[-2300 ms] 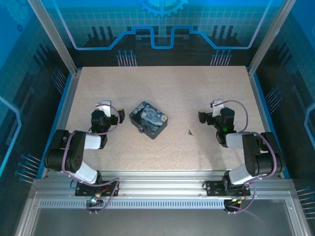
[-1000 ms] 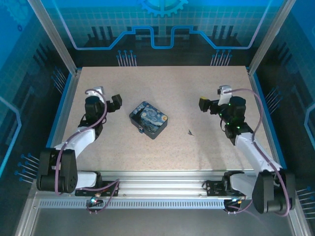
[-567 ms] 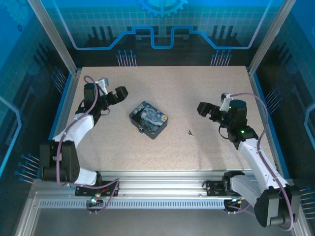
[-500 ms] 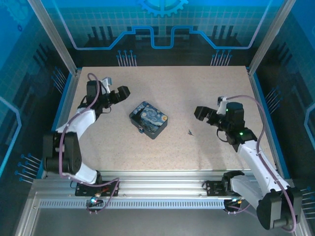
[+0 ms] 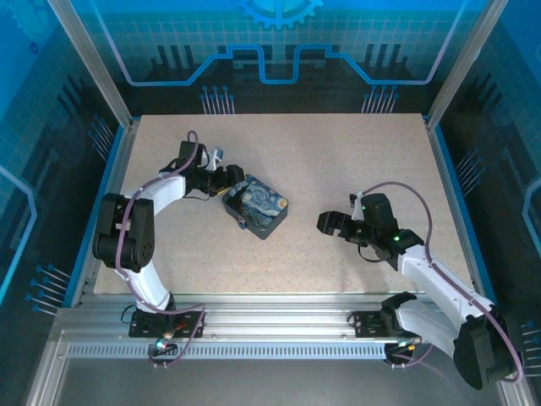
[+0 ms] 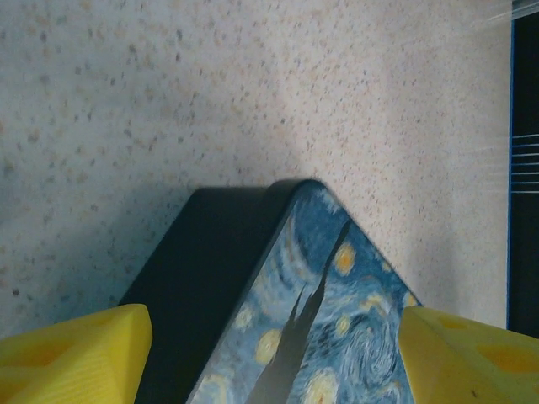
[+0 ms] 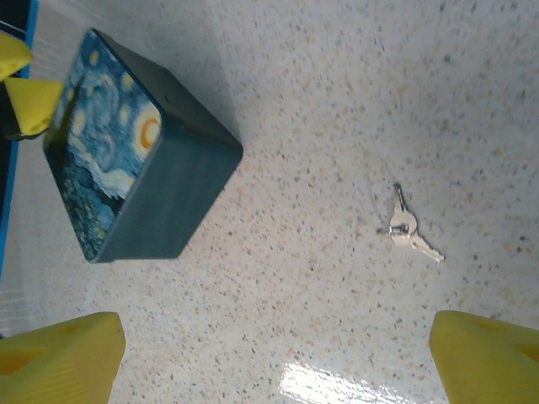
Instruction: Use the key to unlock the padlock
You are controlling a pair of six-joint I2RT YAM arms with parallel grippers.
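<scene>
No readable text, label, brand or number — nothing legible.

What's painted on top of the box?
A swirly dark-blue night sky with yellow stars; the box shows best in the right wrist view.

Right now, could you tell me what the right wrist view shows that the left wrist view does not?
The right wrist view adds the keys, two small silvery ones joined together, lying on the speckled table apart from the starry-night box, and the right gripper, open. The left wrist view adds a close look at the box's dark side wall nearest that arm. Shared: the box, the table, and the left gripper, open astride a box corner, its yellow fingertips at the right wrist picture's left edge.
</scene>
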